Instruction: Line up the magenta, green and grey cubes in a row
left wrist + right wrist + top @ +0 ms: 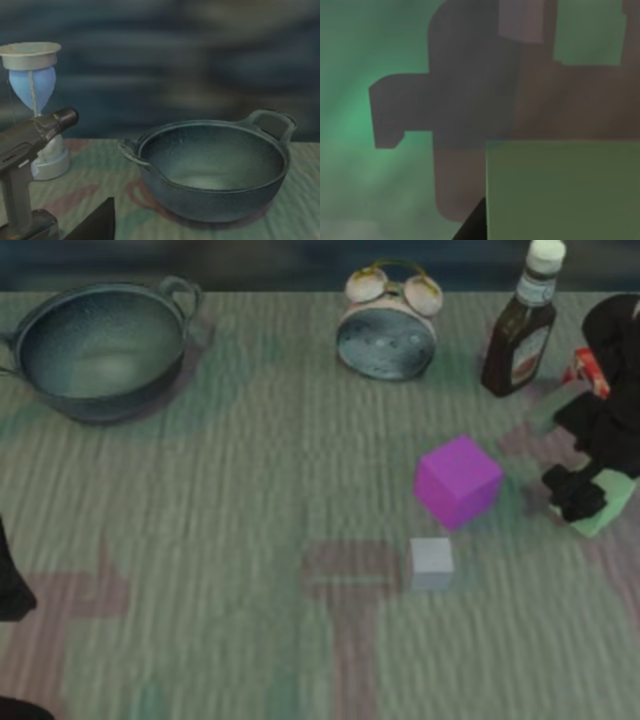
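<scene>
The magenta cube [458, 481] stands right of the table's centre, and the small grey cube [432, 562] sits just in front of it, slightly to the left. Near the right edge lies the light green cube [612, 502], half hidden under my right gripper [578, 492], which is shut on it. In the right wrist view the green cube [565, 190] fills the lower corner, with one dark fingertip [477, 225] flush against its side. My left gripper [12, 590] is parked at the left edge, open, with nothing between its fingers.
A dark two-handled pan [100, 345] stands at the back left, an alarm clock [388, 325] at back centre, a brown sauce bottle [520, 335] and a small red carton [588, 368] at back right. The left wrist view also shows an hourglass [35, 100].
</scene>
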`<state>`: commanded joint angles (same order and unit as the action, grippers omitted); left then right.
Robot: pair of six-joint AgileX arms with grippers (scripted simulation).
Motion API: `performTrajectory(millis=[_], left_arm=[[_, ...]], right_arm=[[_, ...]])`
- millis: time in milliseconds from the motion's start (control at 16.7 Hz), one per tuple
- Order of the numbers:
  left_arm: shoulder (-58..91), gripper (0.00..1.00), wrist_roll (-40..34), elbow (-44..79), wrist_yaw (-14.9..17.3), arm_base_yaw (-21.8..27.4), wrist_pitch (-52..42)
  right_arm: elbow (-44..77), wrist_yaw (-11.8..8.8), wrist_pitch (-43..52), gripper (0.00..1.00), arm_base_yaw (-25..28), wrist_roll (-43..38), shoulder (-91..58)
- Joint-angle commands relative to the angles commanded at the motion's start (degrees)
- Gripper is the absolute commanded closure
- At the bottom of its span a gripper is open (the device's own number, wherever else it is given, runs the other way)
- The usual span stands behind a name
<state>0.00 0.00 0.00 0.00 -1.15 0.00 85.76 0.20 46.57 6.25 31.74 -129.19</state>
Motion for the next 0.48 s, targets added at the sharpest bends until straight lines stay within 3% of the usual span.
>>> performTrajectory(millis=[480], left_arm=[[0.0, 0.0, 0.0, 0.0, 0.0, 0.0, 0.0]], right_arm=[[0.3, -0.5, 0.9, 1.0, -0.1, -0.4, 1.4]])
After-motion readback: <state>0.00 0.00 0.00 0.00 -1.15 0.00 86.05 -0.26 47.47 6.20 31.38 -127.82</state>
